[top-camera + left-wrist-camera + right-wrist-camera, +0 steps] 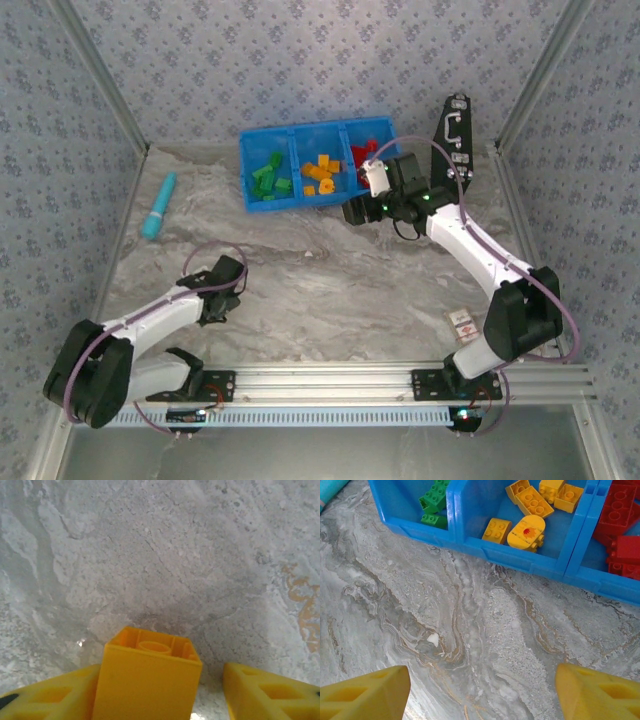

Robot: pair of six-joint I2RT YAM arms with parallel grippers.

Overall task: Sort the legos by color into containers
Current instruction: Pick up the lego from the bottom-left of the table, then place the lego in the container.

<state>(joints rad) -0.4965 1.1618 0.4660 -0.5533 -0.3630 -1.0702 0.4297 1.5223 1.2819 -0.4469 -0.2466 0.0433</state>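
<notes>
Brick [147, 690] (yellow, underside showing) sits between parted left jaws.

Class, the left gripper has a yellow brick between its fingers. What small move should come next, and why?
Probably close the left gripper on the yellow brick: a gap shows beside one finger, so it seems not yet gripped.

White arms [160, 305], black joints [525, 310], purple cables [215, 248], yellow fingers [365, 692]
</notes>
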